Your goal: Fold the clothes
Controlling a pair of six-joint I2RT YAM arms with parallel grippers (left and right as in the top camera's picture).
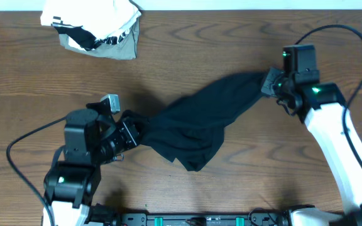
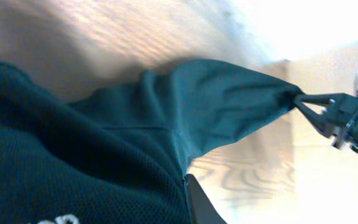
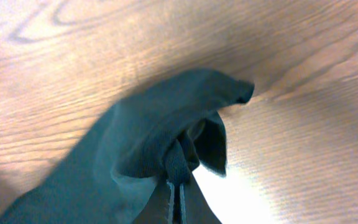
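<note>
Black soft fabric garment [image 1: 197, 119] hangs stretched in the air above the brown wooden counter [image 1: 231, 37], its long axis running diagonally between the left gripper [image 1: 131, 130] and right gripper [image 1: 270, 81], each pinched tight on an opposite end, while only the left wrist view shows its white printed logo [image 2: 51, 220].

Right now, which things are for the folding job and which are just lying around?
For the job:
- black garment, stretched between the two grippers
- left gripper, shut on one end
- right gripper, shut on the other end

Just lying about:
- white-and-grey bundle, apart from the garment, at the far edge of the table
</note>
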